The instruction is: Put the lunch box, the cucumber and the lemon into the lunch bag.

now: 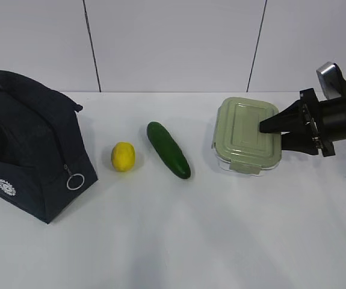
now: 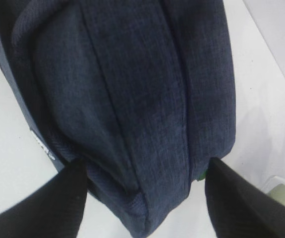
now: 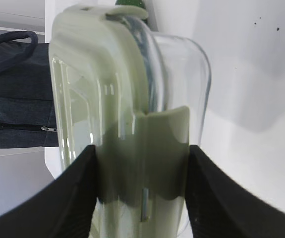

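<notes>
Right end effector [image 3: 141, 193] clamped across clear sage-lidded rectangular lunch box [image 1: 247, 143] at its side clip, left end effector [image 2: 144, 198] spread wide, straddling dark navy fabric lunch bag [image 2: 132, 99], grip unconfirmed

The lunch bag [image 1: 28, 144] is dark blue. The lemon [image 1: 123, 156] is yellow. The cucumber [image 1: 168, 150] is dark green. The lunch box [image 1: 247, 136] has a pale green lid.

You won't find any readable text or numbers here. The only mark is a small white round logo [image 1: 6, 187] on the lunch bag [image 1: 31, 144], at about 7 o'clock on its front face (too small to make out lettering).
</notes>
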Robot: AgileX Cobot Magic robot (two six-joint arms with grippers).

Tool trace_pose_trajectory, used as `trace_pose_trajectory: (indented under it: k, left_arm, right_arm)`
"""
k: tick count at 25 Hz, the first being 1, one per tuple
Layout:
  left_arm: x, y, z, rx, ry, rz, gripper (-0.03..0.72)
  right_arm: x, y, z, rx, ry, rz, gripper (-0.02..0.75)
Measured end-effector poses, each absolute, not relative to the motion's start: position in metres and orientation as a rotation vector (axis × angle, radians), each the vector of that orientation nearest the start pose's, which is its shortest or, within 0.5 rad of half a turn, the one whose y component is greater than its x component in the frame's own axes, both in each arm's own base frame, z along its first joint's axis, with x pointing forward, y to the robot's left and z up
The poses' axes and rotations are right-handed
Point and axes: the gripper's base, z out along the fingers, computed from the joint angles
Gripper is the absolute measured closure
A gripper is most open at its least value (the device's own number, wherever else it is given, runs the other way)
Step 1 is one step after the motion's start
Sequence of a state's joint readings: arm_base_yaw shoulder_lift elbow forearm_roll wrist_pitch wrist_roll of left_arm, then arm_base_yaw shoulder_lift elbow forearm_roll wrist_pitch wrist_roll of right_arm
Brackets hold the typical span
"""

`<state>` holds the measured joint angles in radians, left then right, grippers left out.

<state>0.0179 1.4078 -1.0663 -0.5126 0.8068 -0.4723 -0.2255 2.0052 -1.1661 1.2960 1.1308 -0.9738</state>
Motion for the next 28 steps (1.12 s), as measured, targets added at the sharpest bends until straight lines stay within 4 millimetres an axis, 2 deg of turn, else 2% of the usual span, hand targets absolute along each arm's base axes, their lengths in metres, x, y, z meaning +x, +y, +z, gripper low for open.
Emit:
trace_pose_trajectory:
  k: [9,14,19,25,28]
  left_arm:
    - [0.298,-0.026,0.282,-1.005,2.478,-0.745,0.15]
    - [0.306,-0.023,0.279,-1.012,2.419,-0.734,0.16]
    - [0.312,-0.023,0.27,-1.027,2.431,-0.719,0.221]
    - [0.314,-0.021,0.265,-1.014,2.452,-0.684,0.25]
    - [0.314,-0.021,0.265,-1.011,2.454,-0.68,0.311]
  right_arm:
    - [0.374,-0.004,0.165,0.078,2.422,1.363,0.353]
    - [0.374,-0.004,0.165,0.076,2.421,1.362,0.352]
    - [0.374,-0.004,0.165,0.082,2.416,1.366,0.353]
    - [0.374,-0.004,0.166,0.09,2.408,1.371,0.353]
    - [0.375,-0.004,0.166,0.092,2.406,1.372,0.353]
